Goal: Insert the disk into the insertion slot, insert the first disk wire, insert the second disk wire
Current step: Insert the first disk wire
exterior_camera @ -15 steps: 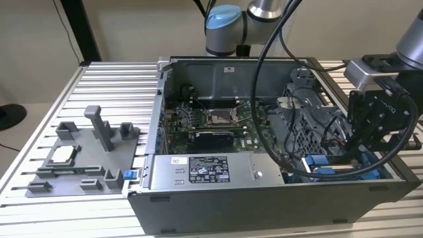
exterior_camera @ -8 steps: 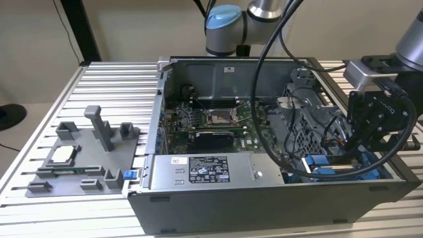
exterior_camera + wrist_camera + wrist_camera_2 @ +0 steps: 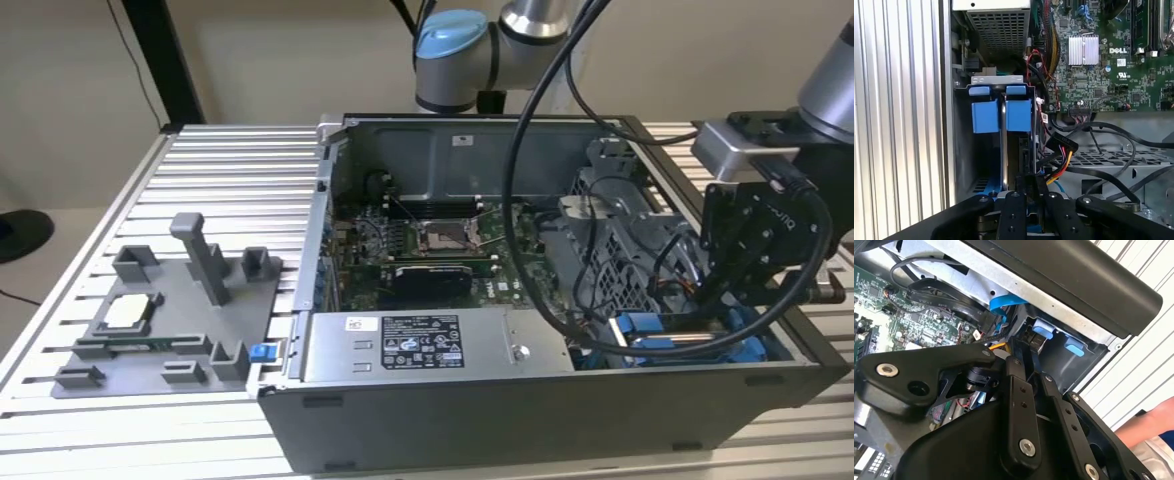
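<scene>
The insertion slot (image 3: 961,150) is grey metal with bright blue tabs. The circuit board (image 3: 1104,75) is green and the hand (image 3: 1030,184) black. The wire bundle (image 3: 1061,167) is yellow, red and black. The bench (image 3: 200,150) is ribbed silver.

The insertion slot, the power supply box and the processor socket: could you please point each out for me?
insertion slot (image 3: 961,145), first wrist view, on its grey side wall.
power supply box (image 3: 403,342), exterior view, on its printed label.
processor socket (image 3: 438,237), exterior view, on its silver centre.
</scene>
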Available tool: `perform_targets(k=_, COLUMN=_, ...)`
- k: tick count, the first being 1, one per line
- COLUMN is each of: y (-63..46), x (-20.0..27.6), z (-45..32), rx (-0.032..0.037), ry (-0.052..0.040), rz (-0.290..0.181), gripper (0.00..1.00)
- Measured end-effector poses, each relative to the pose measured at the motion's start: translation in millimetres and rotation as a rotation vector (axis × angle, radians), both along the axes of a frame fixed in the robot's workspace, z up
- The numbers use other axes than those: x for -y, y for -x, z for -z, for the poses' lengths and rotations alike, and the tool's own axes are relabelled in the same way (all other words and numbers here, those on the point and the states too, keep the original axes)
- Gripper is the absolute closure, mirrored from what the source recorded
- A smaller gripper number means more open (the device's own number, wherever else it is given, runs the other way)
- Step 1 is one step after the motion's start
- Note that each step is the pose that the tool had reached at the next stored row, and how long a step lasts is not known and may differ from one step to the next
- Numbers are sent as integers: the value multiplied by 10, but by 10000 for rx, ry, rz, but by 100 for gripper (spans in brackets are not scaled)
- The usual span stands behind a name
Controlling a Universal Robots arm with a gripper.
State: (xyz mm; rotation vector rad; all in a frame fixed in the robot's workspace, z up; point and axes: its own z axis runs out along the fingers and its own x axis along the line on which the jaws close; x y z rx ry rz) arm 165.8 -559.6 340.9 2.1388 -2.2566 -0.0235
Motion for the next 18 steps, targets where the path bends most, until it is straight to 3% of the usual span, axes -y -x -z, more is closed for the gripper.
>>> perform_targets(k=18, y=0, x=-5, z=71, rx=0, ry=9, rz=6, gripper=100)
